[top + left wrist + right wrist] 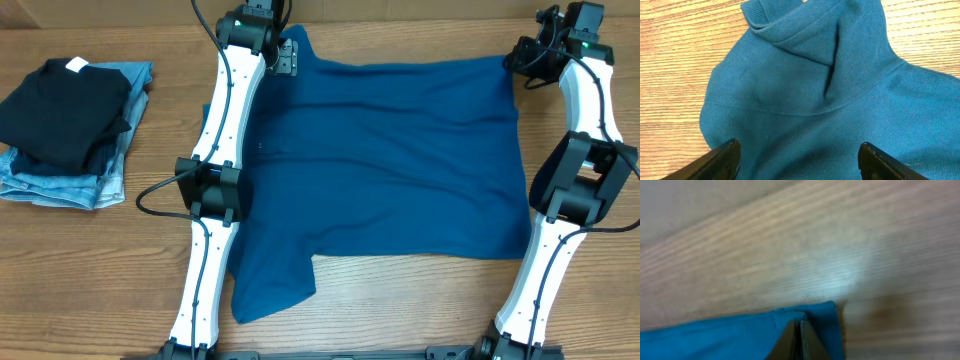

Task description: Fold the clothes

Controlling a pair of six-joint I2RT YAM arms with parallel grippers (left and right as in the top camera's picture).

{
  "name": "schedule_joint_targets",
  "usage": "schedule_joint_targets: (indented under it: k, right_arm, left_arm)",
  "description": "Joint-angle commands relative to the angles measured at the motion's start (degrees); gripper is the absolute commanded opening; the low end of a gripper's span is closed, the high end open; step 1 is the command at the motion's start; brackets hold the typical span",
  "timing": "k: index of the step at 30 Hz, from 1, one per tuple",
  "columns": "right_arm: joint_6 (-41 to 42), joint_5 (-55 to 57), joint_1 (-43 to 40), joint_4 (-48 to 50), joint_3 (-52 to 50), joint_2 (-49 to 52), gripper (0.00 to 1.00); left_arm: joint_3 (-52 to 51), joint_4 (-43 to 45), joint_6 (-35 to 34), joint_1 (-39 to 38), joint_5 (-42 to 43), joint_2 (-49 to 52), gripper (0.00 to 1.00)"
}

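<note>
The clothes are one teal-blue shirt [390,160] lying spread across the middle of the table, with a sleeve [270,285] pointing toward the near edge. My left gripper [288,55] hovers at the far-left end over the far sleeve. It is open, its two black fingertips [722,160] wide apart over the fabric and nothing pinched between them. My right gripper [520,62] is at the shirt's far-right corner. In the right wrist view its jaws [800,332] are pressed together on the edge of that corner of the shirt [715,335].
A folded black garment [65,110] with a white tag lies on light-blue jeans [60,185] at the left side of the table. Bare wood [420,300] shows in front of the shirt and to the right of my right arm.
</note>
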Motion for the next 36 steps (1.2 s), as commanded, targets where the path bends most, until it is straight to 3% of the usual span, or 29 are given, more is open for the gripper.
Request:
schedule_joint_targets:
  k: [1, 8, 10, 11, 12, 14, 18, 21, 23, 24, 25, 26, 29, 36]
  right_arm:
    - [0.5, 0.8, -0.2, 3.6, 1.8, 0.6, 0.04]
    - [0.5, 2.3, -0.1, 9.4, 1.8, 0.6, 0.04]
    - [0.5, 2.3, -0.1, 10.0, 1.8, 0.6, 0.58]
    - [0.5, 2.3, -0.1, 10.7, 1.8, 0.6, 0.76]
    - [0.5, 2.3, -0.1, 11.2, 1.8, 0.6, 0.82]
    - [0.5, 2.2, -0.1, 10.8, 2.7, 0.5, 0.84]
    - [0.5, 1.1, 0.1, 2.2, 7.1, -0.9, 0.82]
    - [0.5, 1.1, 0.9, -5.2, 9.5, -3.0, 0.70]
    - [0.5, 1.1, 1.5, -11.7, 10.1, -4.6, 0.54]
    - [0.5, 1.1, 1.7, -13.9, 10.1, -5.0, 0.39]
    - [0.5, 1.1, 1.9, -17.5, 10.1, -5.1, 0.13]
    - [0.5, 1.1, 2.1, -20.6, 10.1, -5.1, 0.04]
    - [0.5, 1.1, 2.5, -27.5, 10.1, -5.5, 0.04]
    - [0.5, 1.2, 2.4, -39.0, 10.1, -11.1, 0.04]
  left_arm:
    - [-0.2, 0.3, -0.1, 0.3, -2.6, -0.7, 0.78]
    - [-0.2, 0.5, 0.3, 0.3, -2.8, -0.7, 0.79]
    - [-0.2, 0.8, 0.3, 0.3, -2.8, -0.7, 0.82]
    - [-0.2, 1.6, 0.4, 0.3, -2.8, -0.7, 0.85]
    - [-0.2, 2.7, 0.9, 0.3, -2.8, -0.7, 0.87]
    - [0.1, 4.6, 1.8, 0.3, -2.8, -0.7, 0.87]
    - [1.0, 5.2, 2.1, 0.3, -2.1, -0.7, 0.88]
    - [1.0, 5.0, 3.5, 0.3, -2.1, -0.7, 0.86]
    - [1.0, 5.0, 3.5, 0.3, -0.8, -0.7, 0.76]
    - [1.0, 5.0, 3.5, 0.3, 1.0, -0.7, 0.64]
    - [0.9, 5.2, 3.5, 0.3, 2.3, -0.7, 0.48]
    - [0.9, 5.1, 3.4, 0.3, 2.8, -0.7, 0.33]
    - [1.8, 2.5, 3.5, 0.3, 3.3, -1.7, 0.05]
    - [6.7, -5.3, -1.4, 0.5, 3.2, -13.7, 0.04]
